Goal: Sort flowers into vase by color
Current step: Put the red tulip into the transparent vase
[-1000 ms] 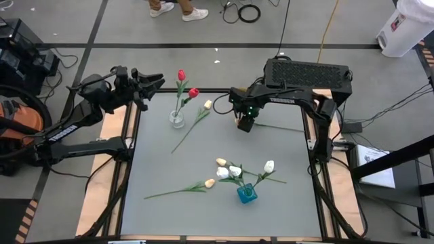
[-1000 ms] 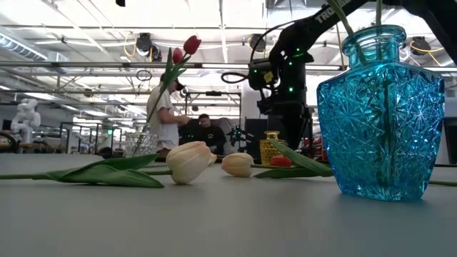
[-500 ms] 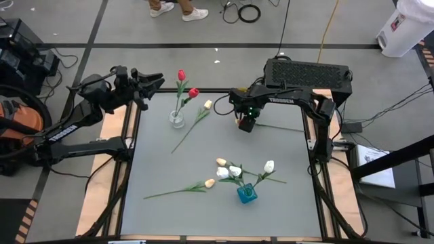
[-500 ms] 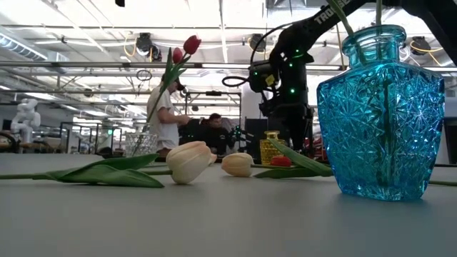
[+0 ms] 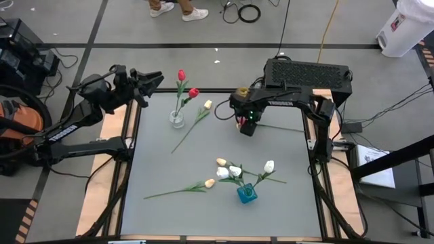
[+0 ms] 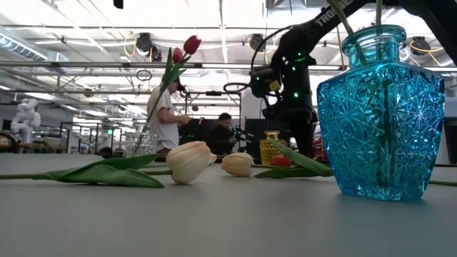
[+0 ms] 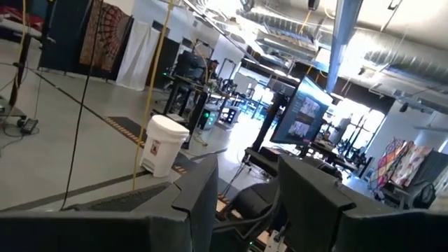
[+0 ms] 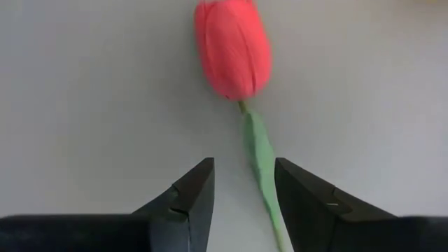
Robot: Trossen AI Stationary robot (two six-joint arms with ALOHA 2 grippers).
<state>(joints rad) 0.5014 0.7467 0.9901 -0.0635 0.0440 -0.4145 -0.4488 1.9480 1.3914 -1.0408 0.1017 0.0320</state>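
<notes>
The right gripper (image 8: 241,199) hangs over a red tulip (image 8: 233,49) lying flat on the table (image 5: 203,156), on the far side of the blue vase (image 5: 247,194). Its fingers are parted and empty, with the stem running lengthwise between them, slightly off-centre. The left gripper (image 5: 150,79), also parted and empty, waits well away beyond the clear vase (image 5: 176,120); the right arm is judged nearer.

Black arms, white lettering, green status lights, looping black cables.

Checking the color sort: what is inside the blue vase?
The blue vase holds white tulips; their stems show through its glass only as dark streaks. Whether it holds water cannot be seen.
</notes>
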